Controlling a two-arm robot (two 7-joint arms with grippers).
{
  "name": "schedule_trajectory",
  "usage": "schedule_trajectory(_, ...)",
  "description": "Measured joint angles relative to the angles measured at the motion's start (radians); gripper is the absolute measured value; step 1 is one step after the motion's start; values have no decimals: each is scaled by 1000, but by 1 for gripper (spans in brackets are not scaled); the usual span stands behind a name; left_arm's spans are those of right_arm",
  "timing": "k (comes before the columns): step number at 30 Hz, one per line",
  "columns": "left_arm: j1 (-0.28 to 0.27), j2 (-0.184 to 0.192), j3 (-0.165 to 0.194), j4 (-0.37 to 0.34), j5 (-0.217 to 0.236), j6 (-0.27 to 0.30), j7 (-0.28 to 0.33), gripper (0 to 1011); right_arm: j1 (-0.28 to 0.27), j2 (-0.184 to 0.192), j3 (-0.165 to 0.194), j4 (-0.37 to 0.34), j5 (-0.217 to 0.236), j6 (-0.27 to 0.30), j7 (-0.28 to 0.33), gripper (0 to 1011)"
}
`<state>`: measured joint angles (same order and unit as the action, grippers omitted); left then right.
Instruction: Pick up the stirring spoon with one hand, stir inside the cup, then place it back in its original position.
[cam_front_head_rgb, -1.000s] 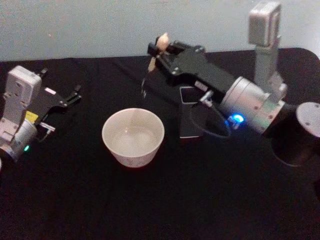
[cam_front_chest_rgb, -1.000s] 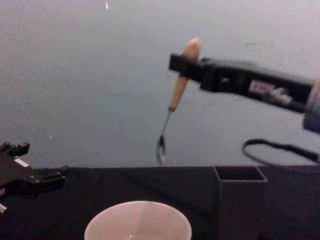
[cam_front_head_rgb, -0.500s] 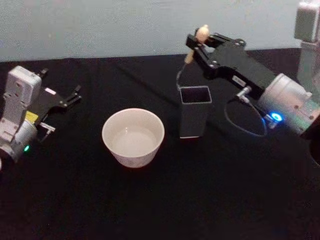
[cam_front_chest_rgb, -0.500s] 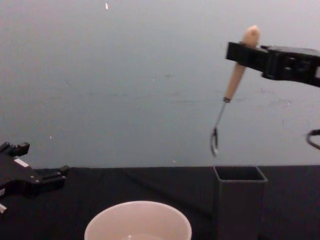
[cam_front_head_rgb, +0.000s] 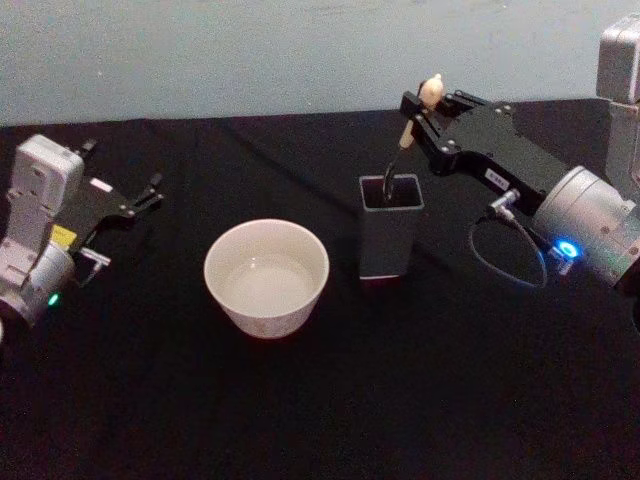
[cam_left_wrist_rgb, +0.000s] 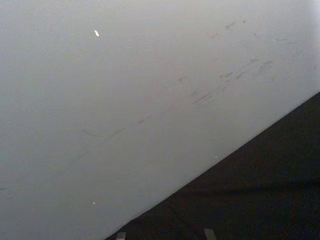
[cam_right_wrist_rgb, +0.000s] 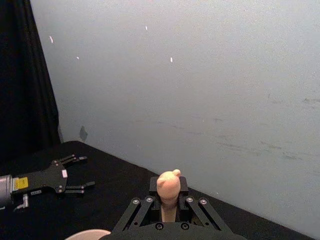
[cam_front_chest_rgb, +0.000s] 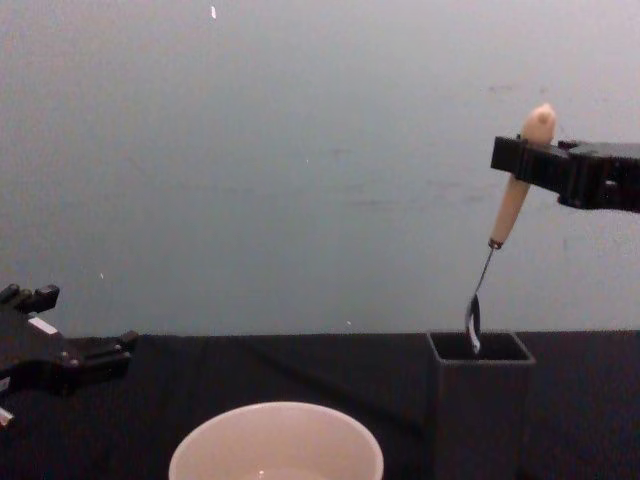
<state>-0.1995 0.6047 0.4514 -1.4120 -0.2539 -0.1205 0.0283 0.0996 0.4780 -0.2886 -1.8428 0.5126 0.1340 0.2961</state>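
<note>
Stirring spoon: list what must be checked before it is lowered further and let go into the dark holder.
1. Grip: the right gripper is shut on the stirring spoon at its beige handle. Ok.
2. Aim: in the chest view the spoon's bowl sits at the mouth of the holder. Ok.
3. Tilt: the spoon leans, with its handle top further to the robot's right than its bowl. Not ok for a straight drop.
4. Bowl free of the holder's inner walls: cannot tell.
5. Cup: it stands apart, on the holder's left. Ok.
6. Left gripper: it is open, far off on the table's left side. Ok.
</note>
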Motion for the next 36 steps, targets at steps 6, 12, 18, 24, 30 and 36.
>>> schedule_trajectory(6, 0, 0, 0, 0, 0, 0, 0, 1001, -2, -3, 1, 13, -7, 8, -2, 194)
schedule_trajectory(12, 0, 0, 0, 0, 0, 0, 0, 1001, 4, -15, -11, 40, -24, 17, -9, 194)
schedule_trajectory(18, 0, 0, 0, 0, 0, 0, 0, 1001, 15, -31, -32, 81, -50, 28, -10, 195)
schedule_trajectory(24, 0, 0, 0, 0, 0, 0, 0, 1001, 22, -44, -49, 111, -71, 46, -13, 195)
schedule_trajectory(30, 0, 0, 0, 0, 0, 0, 0, 1001, 31, -59, -62, 143, -102, 53, -18, 195)
schedule_trajectory(36, 0, 0, 0, 0, 0, 0, 0, 1001, 38, -70, -68, 169, -126, 58, -17, 195)
